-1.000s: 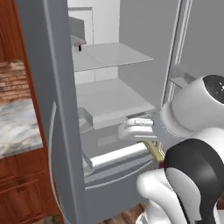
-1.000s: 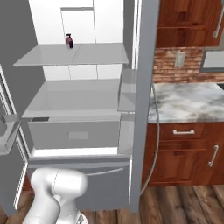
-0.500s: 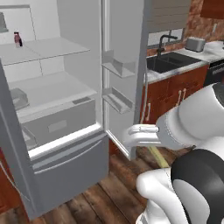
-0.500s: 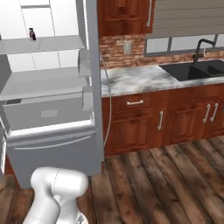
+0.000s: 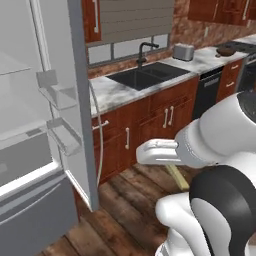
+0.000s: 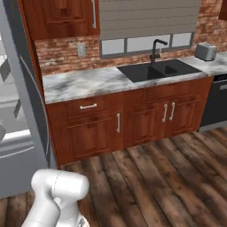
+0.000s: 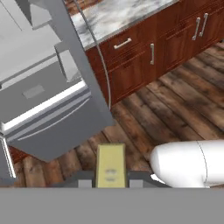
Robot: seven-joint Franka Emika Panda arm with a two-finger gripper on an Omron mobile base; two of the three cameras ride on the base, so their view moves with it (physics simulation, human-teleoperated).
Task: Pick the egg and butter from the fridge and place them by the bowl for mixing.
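Observation:
My gripper (image 7: 110, 178) is shut on the butter (image 7: 110, 165), a pale yellow-green stick that points away from the hand over the wooden floor. In the left base view the butter (image 5: 178, 177) sticks out under the white hand (image 5: 156, 152). The fridge (image 5: 30, 125) stands open at the left, its door (image 5: 76, 95) swung toward me; its grey door edge (image 6: 24, 102) and its bottom drawer (image 7: 48, 113) also show. A small dark brown bowl (image 5: 227, 49) sits far off on the counter at the right. The egg is out of view.
A marble counter (image 6: 88, 81) over red-brown cabinets (image 6: 133, 122) runs along the wall, with a black sink and tap (image 6: 155, 68), a toaster (image 6: 205, 52) and a dishwasher (image 5: 207, 90). Wooden floor (image 6: 168, 177) lies open in front.
The whole picture has swung from the fridge interior to the sink counter, so the camera has moved with the base. The butter stays in the shut gripper.

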